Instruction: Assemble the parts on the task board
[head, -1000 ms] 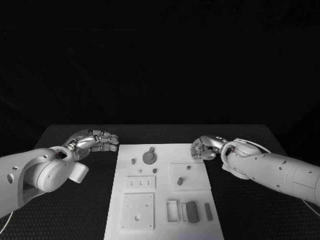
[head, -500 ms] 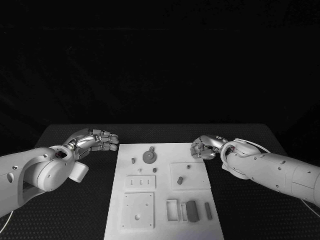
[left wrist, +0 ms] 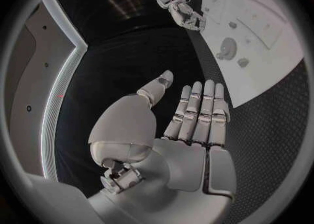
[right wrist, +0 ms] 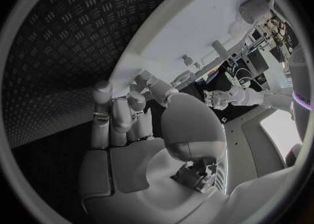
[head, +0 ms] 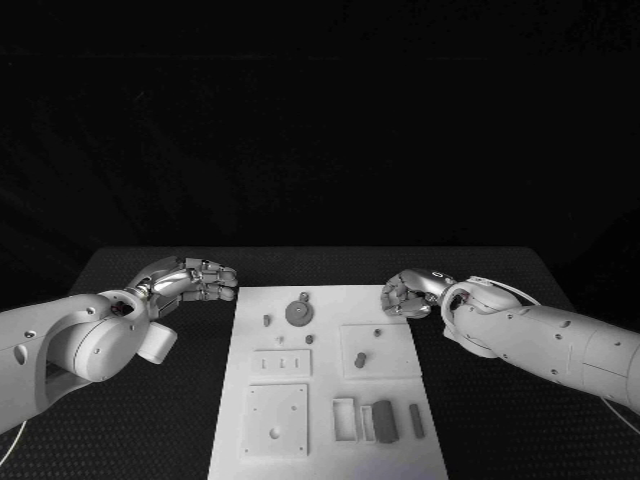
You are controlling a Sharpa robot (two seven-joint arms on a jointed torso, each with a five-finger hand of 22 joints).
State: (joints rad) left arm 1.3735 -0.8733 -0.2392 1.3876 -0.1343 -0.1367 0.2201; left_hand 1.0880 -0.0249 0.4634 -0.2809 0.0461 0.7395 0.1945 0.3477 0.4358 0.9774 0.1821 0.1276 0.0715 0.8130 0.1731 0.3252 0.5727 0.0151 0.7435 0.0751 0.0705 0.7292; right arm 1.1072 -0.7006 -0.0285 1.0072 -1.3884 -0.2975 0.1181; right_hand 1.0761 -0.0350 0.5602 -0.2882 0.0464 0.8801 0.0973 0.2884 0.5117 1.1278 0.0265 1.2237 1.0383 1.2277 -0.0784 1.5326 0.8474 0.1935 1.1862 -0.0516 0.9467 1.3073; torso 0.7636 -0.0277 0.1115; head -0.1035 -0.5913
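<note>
The white task board [head: 327, 395] lies in the middle of the black table. On it are small grey parts: a round disc [head: 300, 314] near the far end, a short peg [head: 361, 362] on a raised plate, and a dark bar [head: 384, 421] at the near end. My left hand [head: 190, 280] hovers just off the board's far left corner, empty, its fingers stretched out side by side [left wrist: 196, 114]. My right hand [head: 411, 293] sits at the far right corner, fingers loosely bent [right wrist: 124, 114], holding nothing. The board's edge [right wrist: 196, 30] lies beyond its fingertips.
Black ribbed table surface [head: 133, 440] stretches on both sides of the board. Raised white plates [head: 280, 420] with holes and slots sit on the board's near half. In the left wrist view the right hand [left wrist: 182, 10] shows beside the board [left wrist: 275, 51].
</note>
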